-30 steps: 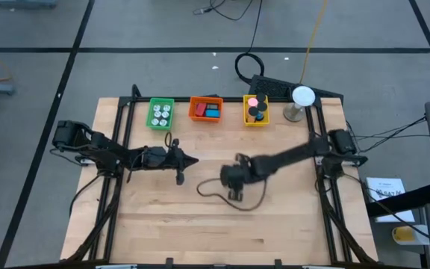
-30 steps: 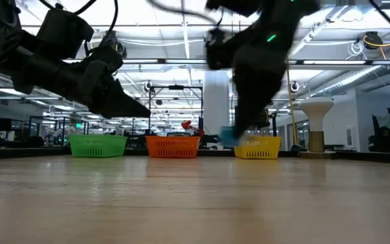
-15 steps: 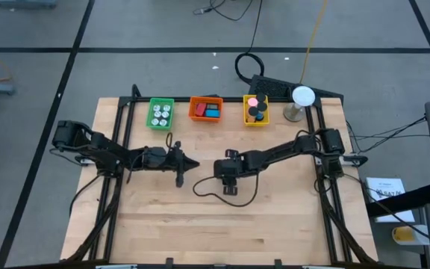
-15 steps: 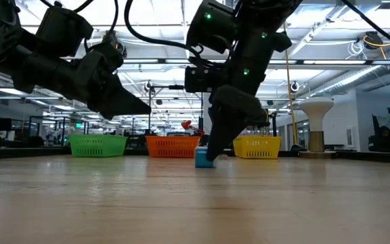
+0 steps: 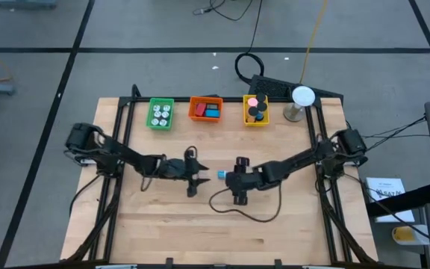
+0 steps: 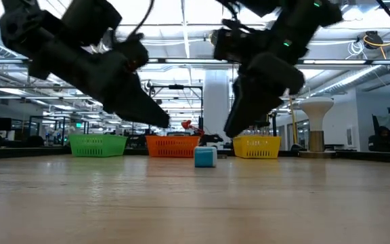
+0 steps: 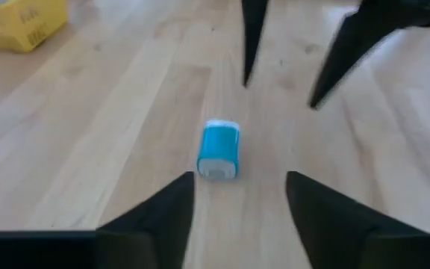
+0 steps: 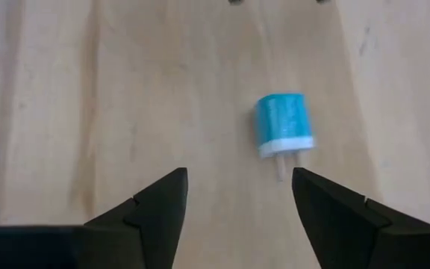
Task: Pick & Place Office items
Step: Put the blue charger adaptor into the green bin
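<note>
One office item, a small blue block (image 5: 220, 175) with a white end, lies on its side on the bare wood between my two grippers. It also shows in the low view (image 6: 205, 157) and in both wrist views (image 7: 219, 150) (image 8: 283, 125). My left gripper (image 5: 202, 176) stands open just to the block's left, its fingers (image 7: 178, 196) short of the block. My right gripper (image 5: 230, 178) stands open just to the block's right and above the table (image 8: 237, 178). Neither touches the block.
At the far edge stand a green tray (image 5: 160, 113), an orange tray (image 5: 206, 109) and a yellow tray (image 5: 256, 110), each with small pieces inside. A white ball on a stand (image 5: 301, 101) is at the far right. A dark cable (image 5: 246, 211) loops above the wood from my right arm.
My right gripper has set the blue block on the table, opened, let go and drawn back just clear of it. My left gripper has gone toward the table's right, up to the block, and has opened. The block now lies free on the wood.
</note>
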You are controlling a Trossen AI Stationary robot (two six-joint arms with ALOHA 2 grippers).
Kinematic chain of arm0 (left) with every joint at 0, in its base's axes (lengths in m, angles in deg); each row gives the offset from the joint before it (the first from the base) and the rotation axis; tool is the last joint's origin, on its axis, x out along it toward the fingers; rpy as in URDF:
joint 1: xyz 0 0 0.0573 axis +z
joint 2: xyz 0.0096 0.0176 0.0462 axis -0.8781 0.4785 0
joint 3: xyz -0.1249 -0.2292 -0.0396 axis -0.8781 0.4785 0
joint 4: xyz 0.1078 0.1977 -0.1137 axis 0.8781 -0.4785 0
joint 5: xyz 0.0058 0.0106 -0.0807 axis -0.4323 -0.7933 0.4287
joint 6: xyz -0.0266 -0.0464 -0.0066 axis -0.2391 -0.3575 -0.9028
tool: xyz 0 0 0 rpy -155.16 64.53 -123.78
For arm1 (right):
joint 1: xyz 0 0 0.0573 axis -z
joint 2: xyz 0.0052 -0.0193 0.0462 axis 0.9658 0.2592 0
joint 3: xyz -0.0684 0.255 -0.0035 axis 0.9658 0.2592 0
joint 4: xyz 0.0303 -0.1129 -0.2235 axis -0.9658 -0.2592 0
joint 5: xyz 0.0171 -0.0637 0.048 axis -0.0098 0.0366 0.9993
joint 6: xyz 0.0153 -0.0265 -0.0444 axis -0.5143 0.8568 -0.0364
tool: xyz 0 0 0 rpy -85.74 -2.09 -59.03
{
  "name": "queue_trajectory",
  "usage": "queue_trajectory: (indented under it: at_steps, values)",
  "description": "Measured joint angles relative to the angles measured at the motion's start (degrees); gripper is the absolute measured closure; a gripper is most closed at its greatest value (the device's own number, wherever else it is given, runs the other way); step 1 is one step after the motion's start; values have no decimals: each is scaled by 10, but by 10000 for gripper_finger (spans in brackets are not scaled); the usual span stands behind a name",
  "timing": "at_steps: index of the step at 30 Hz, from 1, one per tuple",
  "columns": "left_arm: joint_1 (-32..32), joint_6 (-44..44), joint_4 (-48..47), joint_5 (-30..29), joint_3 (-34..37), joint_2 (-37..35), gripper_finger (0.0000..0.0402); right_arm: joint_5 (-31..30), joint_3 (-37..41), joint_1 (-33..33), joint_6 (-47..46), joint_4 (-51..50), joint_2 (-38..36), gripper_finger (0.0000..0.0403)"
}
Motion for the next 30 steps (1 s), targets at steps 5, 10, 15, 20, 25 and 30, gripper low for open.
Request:
queue_trajectory:
  at_steps: [5,10,15,20,25,30]
  values:
    - [7,51,58,-2,-38,88,124,0,104,-25,-22,130,-55,176]
    - [14,106,63,-24,-73,141,93,0,177,-32,-24,222,-110,177]
    - [23,115,65,6,-101,183,98,-1,213,-31,-24,265,-151,177]
    - [28,115,70,22,-117,209,146,-9,224,-31,-24,278,-159,182]
    - [28,115,66,22,-120,208,212,-16,224,-31,-9,286,-154,188]
    - [28,121,77,30,-119,208,268,-30,224,-34,26,290,-154,180]
